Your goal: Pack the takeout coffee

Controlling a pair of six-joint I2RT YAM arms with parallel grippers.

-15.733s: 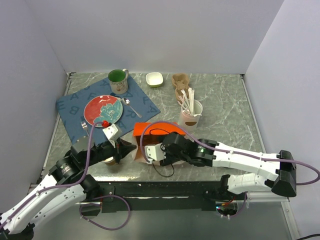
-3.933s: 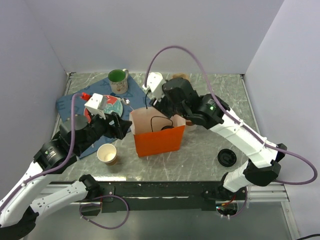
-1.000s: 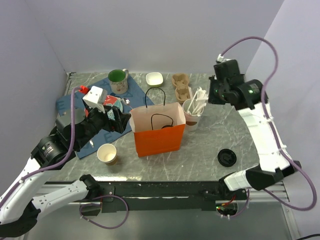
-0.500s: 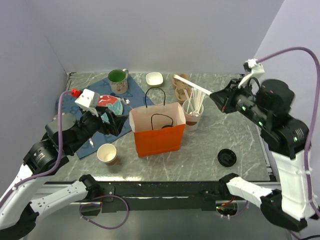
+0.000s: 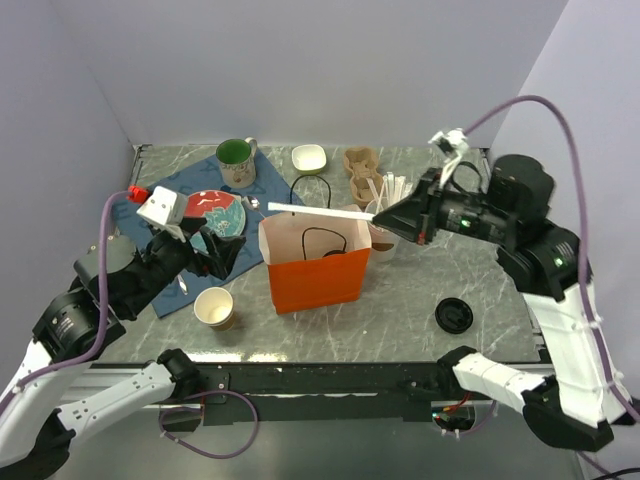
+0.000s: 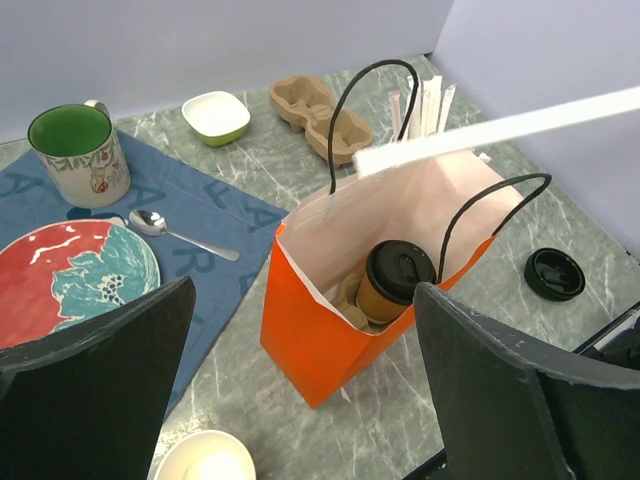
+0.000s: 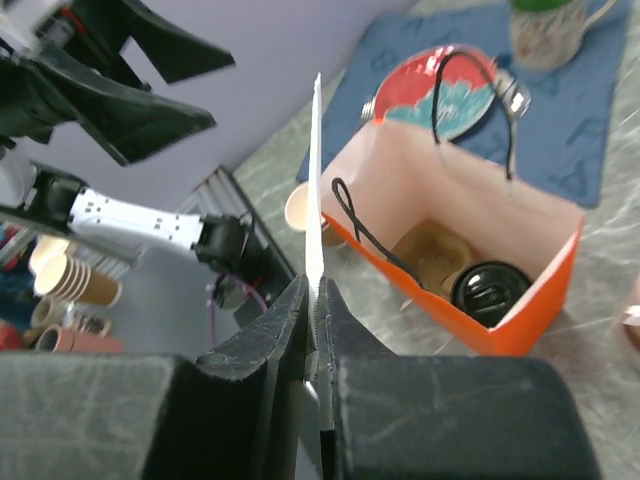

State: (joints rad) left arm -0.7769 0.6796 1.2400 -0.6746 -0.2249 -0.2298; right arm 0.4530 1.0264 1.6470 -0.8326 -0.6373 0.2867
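Grey marbled tabletop, walled in pale lilac, is carrying everything. High above it the right claw [image 7: 312, 300] is pinching, almost fully closed, one end of a long white paper-wrapped straw [image 5: 330, 212]. The straw is reaching out ahead of the claw, level across the mouth of the orange paper carrier bag [image 5: 315, 282]. The takeout coffee [image 6: 397, 278], a small brown paper cup with a round black plastic lid, is standing upright inside that bag, below and ahead of the right claw. The left claw [image 5: 215, 252] is hanging wide open, holding nothing, with the bag just ahead of it.

The step in hand looks like adding the straw beside the cup. Doing it well probably means tipping the free end down first, since a level straw would bridge the bag's rims. It should then be steered between the two black cord handles [image 6: 372, 110], which are arching up into its path, and away from the lid.

A loose round black plastic lid [image 5: 453, 316] is lying below and behind the right claw. A white cup of spare straws [image 5: 384, 238] is standing well below it, off to one side. A lidless tan paper cup [image 5: 214, 307] is sitting below the left claw, on the near side. A red and teal plate [image 5: 210, 208] on a blue mat is lying under and beyond that claw.
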